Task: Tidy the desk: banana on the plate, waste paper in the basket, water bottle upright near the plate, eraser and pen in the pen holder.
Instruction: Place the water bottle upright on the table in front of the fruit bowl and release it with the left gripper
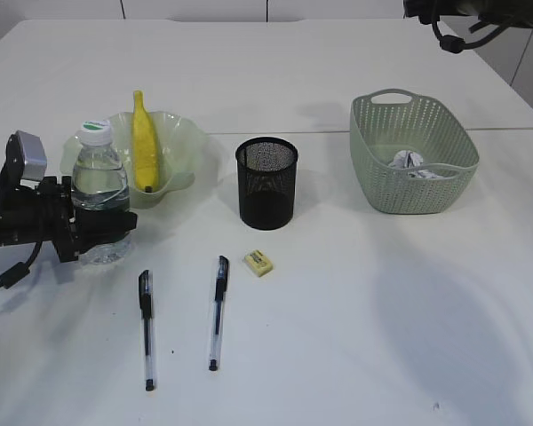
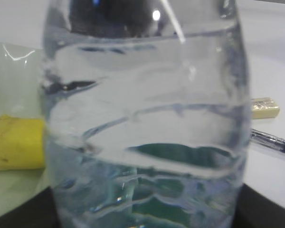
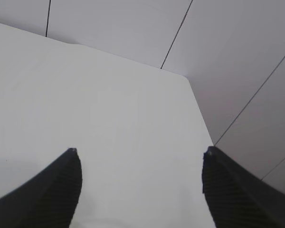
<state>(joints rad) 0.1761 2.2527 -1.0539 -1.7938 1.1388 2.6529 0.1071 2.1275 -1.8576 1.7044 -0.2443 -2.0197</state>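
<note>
Plain white desk [image 1: 355, 337], pale wall panels behind. At the left of the frame the water bottle [image 1: 99, 191] stands upright, touching or nearly touching the plate [image 1: 188, 146] where the banana [image 1: 145, 146] already lies. The left gripper [image 1: 102, 229] sits around the bottle's lower body; whether it's clamping or letting go can't be told. Risk is the bottle tipping onto the plate if a finger drags it while backing out. The right gripper [image 3: 140, 183] hangs wide and empty over bare desk. The eraser [image 1: 258, 262] and two pens [image 1: 218, 311] lie in front of the pen holder [image 1: 266, 182]; paper [image 1: 409, 162] is in the basket [image 1: 373, 169].
</note>
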